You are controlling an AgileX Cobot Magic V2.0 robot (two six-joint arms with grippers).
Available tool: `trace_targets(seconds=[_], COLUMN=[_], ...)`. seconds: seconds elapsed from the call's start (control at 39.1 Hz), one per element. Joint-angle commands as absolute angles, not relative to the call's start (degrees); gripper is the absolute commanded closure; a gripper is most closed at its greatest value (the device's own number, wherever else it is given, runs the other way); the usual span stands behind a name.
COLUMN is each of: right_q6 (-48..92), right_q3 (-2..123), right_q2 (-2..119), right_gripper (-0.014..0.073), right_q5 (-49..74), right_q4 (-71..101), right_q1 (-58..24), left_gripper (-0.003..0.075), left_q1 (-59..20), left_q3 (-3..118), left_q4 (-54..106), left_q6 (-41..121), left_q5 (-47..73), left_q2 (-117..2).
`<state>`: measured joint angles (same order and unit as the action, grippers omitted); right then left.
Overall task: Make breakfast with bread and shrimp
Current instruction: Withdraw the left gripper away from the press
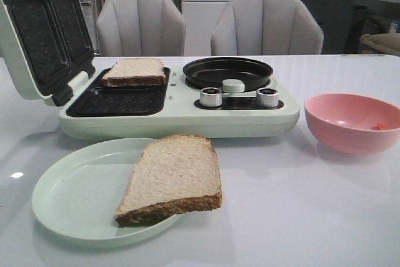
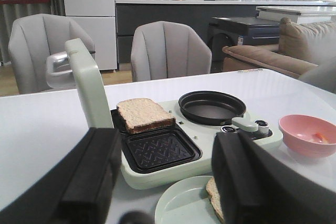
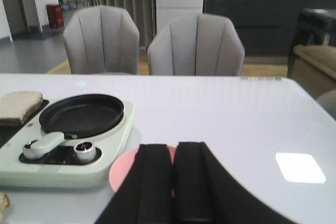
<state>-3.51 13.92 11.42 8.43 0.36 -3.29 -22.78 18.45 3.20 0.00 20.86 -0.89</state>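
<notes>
One bread slice [image 1: 172, 179] lies half on the pale green plate [image 1: 75, 192] at the front, its crust over the rim. The other bread slice [image 1: 134, 71] rests in the far well of the open sandwich maker [image 1: 187, 114]. The shrimp [image 1: 377, 127] is a tiny orange piece inside the pink bowl [image 1: 350, 123] on the right. Neither gripper shows in the front view. My left gripper [image 2: 167, 140] is open and empty, above the table before the plate [image 2: 181, 203]. My right gripper [image 3: 175, 148] is nearly shut over the pink bowl [image 3: 123, 169].
The maker's lid [image 1: 37, 35] stands open at the left. A black round pan [image 1: 227, 72] and two knobs [image 1: 211, 97] sit on its right half. Two grey chairs [image 1: 265, 26] stand behind the table.
</notes>
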Motion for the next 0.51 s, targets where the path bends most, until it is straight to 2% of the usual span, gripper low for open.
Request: trace_targets(seconds=[0.0, 0.33, 0.44, 0.49], right_q6=[-3.2, -3.2, -3.2, -3.2], right_q3=[17.3, 17.3, 17.8, 18.6], right_q2=[16.2, 20.7, 21.9, 22.8], right_gripper=[0.0451, 0.0445, 0.0354, 0.0263], right_q5=[7.2, 7.3, 8.5, 9.4], right_q4=[-0.6, -0.6, -0.6, -0.6], right_q1=[-3.0, -3.0, -3.0, -3.0], left_gripper=[0.0285, 0.0285, 0.0285, 0.0285], left_q1=[-23.3, -23.3, -23.3, -23.3], left_q3=[19.8, 19.8, 19.8, 19.8], left_q4=[3.4, 3.4, 3.4, 3.4], left_q6=[-0.7, -0.7, -0.7, -0.7], left_q5=[15.9, 16.0, 16.0, 16.0], left_q2=[-1.7, -1.7, -1.7, -1.7])
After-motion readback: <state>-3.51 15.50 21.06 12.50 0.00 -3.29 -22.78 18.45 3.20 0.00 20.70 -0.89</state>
